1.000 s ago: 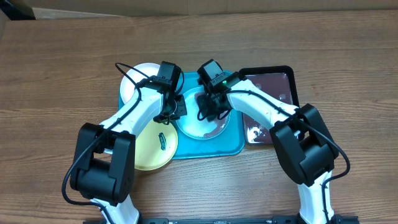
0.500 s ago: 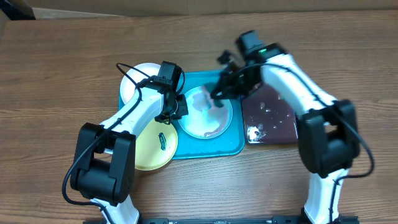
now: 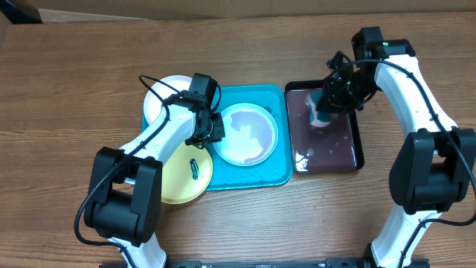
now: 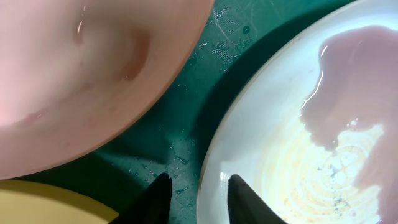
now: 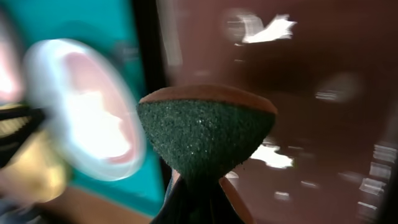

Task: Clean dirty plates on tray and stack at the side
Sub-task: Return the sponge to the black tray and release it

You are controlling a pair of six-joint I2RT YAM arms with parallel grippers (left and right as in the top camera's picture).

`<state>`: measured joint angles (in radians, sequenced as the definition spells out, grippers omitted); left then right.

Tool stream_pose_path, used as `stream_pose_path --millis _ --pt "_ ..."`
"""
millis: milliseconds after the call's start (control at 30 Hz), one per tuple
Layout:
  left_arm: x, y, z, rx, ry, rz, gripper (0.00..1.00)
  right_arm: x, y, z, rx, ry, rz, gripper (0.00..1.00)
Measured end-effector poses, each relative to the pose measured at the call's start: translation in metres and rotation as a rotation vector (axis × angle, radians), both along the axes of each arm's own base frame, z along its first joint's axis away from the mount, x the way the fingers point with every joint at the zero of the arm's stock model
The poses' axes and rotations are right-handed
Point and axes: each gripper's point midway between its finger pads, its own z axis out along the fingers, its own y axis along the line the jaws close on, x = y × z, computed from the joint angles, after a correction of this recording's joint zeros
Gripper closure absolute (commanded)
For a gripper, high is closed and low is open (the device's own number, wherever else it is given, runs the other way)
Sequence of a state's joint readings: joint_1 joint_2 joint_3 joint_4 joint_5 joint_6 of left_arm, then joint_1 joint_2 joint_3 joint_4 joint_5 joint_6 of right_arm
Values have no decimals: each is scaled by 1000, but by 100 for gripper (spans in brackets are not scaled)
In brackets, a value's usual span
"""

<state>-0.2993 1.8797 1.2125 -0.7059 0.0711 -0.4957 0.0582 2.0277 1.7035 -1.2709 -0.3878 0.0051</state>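
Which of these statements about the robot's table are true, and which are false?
1. The right gripper holds a sponge over the black tray. True.
2. The yellow plate lies in the middle of the blue tray. False: it sits at the tray's front-left corner, partly over the table. The pale plate is in the tray's right half.
3. The yellow plate bears a dark smear. True.
4. The left gripper is carrying a sponge. False: it carries nothing, and its fingers stand apart at the pale plate's rim.
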Motion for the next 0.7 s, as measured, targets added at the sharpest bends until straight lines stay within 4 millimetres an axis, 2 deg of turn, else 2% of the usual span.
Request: stream_pose_path --millis 67,267,433,700 --pt "0 0 0 0 1 0 64 0 -14 -9 -98 2 -18 96" --pt "-3 -4 0 2 4 -12 65 -6 -35 -35 -232 19 -41 96" --pt "-6 -15 0 5 -2 -44 64 -14 -41 -51 -264 40 -52 89" --pt "-7 -18 0 31 -11 -52 62 -11 -43 -55 -274 32 -82 89"
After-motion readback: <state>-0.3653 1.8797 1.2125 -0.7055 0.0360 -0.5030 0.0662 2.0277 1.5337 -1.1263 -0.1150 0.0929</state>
